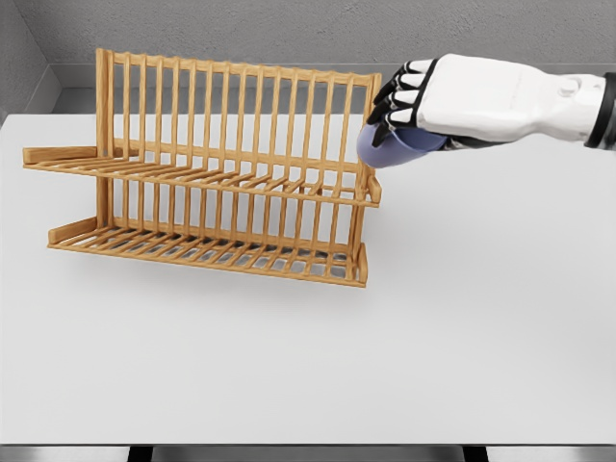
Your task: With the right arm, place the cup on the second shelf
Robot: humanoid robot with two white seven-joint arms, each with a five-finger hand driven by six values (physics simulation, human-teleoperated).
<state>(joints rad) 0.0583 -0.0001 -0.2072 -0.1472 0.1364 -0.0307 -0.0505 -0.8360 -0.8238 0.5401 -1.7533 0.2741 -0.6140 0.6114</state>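
Note:
A blue cup [390, 147] is held in the air, tilted, just off the right end of the wooden rack [212, 173]. My right hand [409, 106] is shut on the cup from above, its dark fingertips curled over the rim side, and the white forearm runs in from the right edge. The cup hangs level with the rack's upper shelf [192, 173], close to its right post; whether it touches the post is unclear. The lower shelf [207, 252] holds nothing. Much of the cup is hidden by the hand.
The rack stands on a white table [462, 327], at its back left. A grey wall runs behind the table. The table's front edge lies near the bottom of the picture.

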